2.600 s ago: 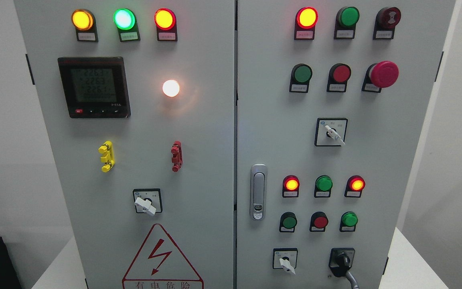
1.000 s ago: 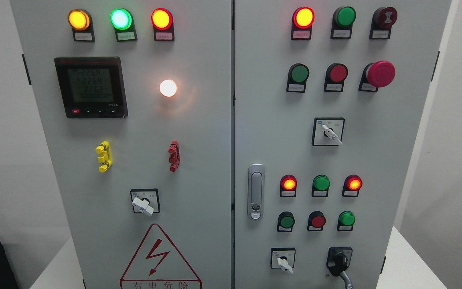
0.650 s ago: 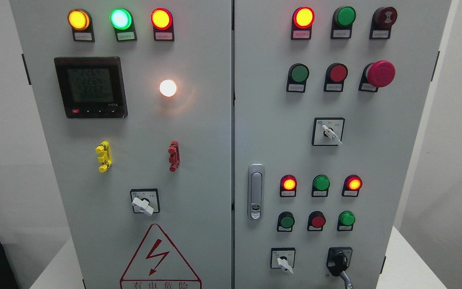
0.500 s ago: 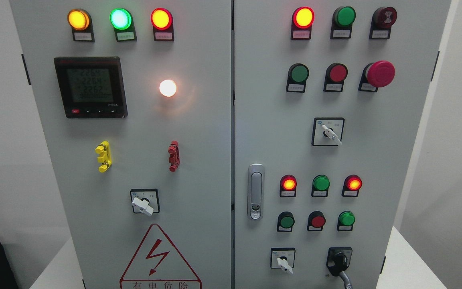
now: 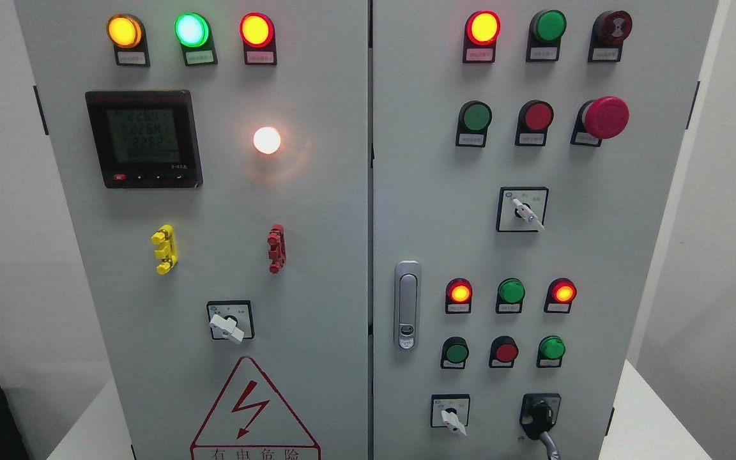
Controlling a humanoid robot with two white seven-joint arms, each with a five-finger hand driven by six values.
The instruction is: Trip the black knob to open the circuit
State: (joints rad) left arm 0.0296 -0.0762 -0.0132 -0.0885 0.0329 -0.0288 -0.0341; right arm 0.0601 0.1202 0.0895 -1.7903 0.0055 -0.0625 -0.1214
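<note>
At the lower right corner of the grey metal cabinet door [image 5: 598, 255], the black rotary knob [image 5: 539, 415] is seen beside a white-handled selector switch [image 5: 451, 418]; neither robot hand is shown, so their state cannot be told.

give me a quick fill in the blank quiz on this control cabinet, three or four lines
1. The black knob sits at the lower right of the right door, directly right of a ____ selector switch.
2. The lamp between the two lit red lamps above it is ____ in colour.
3. The red mushroom button is on the ____ door.
4. The warning triangle holds a red ____ symbol.

Missing words: white; green; right; lightning bolt
</note>
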